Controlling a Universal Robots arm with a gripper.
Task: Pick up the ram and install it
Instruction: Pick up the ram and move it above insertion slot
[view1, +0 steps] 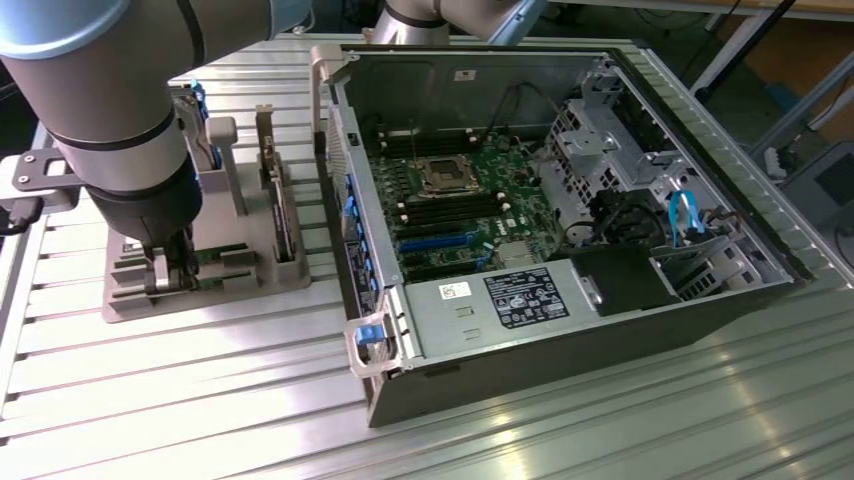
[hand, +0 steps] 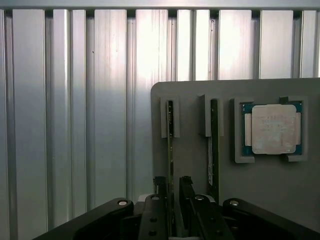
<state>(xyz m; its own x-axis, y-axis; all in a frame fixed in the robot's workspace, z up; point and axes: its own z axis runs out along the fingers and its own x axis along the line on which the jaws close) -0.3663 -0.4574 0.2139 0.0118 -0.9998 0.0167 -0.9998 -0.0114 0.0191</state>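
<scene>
The arm (view1: 120, 110) occupies the upper left of the exterior view and reaches down to a grey holder (view1: 134, 305) at the exterior view's left. The holder rests on the ribbed aluminium desk (hand: 75, 125).

End effector (hand: 173, 182): spread. Its two dark fingers (hand: 160, 190) stand apart, one on each side of the ram (hand: 170, 145). Contact between either finger and the board cannot be determined.

Ram: a thin green board seated on edge in a slot of the holder. The end away from the end effector sits between two grey posts.

A second ram stick (hand: 214, 145) stands on edge in the neighbouring slot, parallel to the first and clear of the fingers. Beyond it, a square silver processor chip (hand: 274, 129) lies flat in a framed recess of the same holder.

The open computer case (view1: 441, 75) lies on its side on the desk, from the centre of the exterior view to its right, just beside the holder. Inside it, the green motherboard (view1: 461, 215) faces up, with the processor socket (view1: 441, 176) near its middle. A label-bearing power supply (view1: 527, 297) sits at the lower edge of the case.
</scene>
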